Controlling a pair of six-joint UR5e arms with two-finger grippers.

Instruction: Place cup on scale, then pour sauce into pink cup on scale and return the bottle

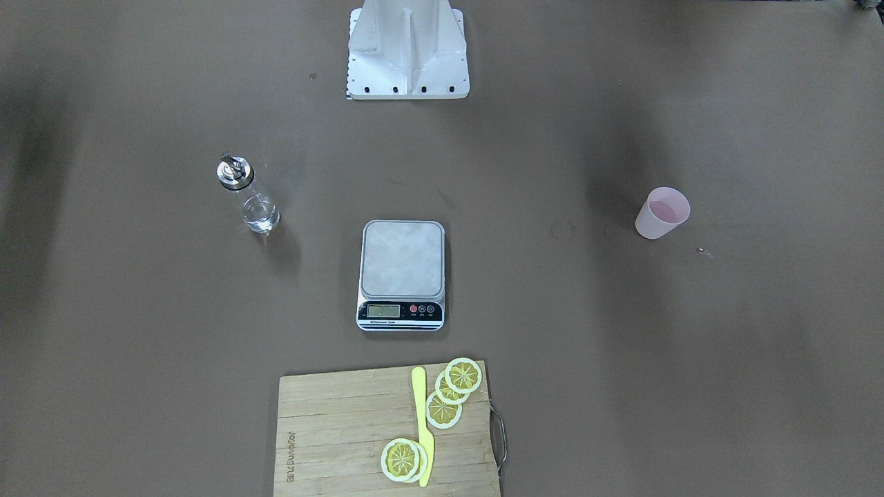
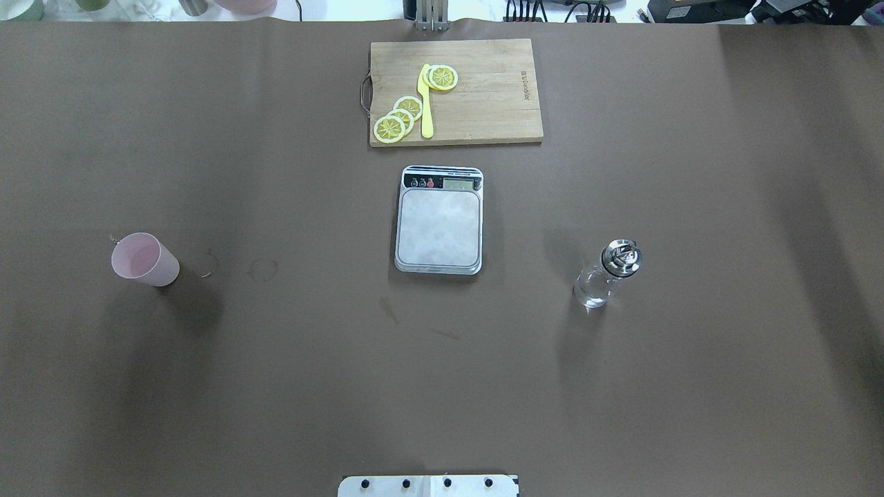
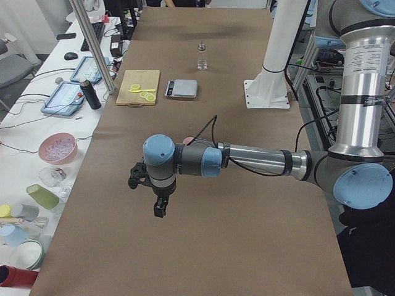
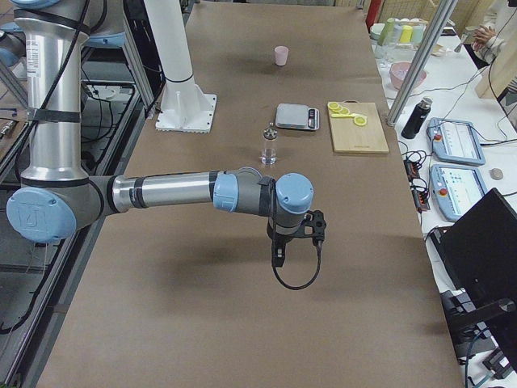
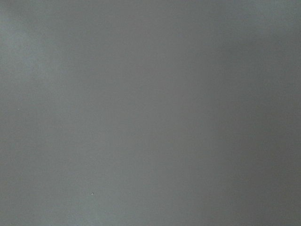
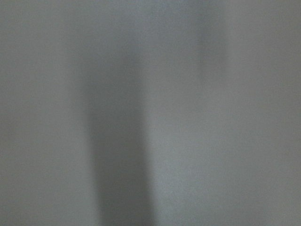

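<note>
Our left gripper [image 3: 158, 208] and right gripper [image 4: 278, 255] hung over the table [image 2: 442, 386]; we couldn't tell their spread. The cup [image 2: 144, 259] stood well apart from the scale [image 2: 439, 228].

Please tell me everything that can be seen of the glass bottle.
The bottle is small, of clear glass, with a shiny metal pourer cap. It stands upright on the brown table, on the robot's right of the scale and apart from it. Clear liquid shows in its lower part. Only the table touches it.
</note>
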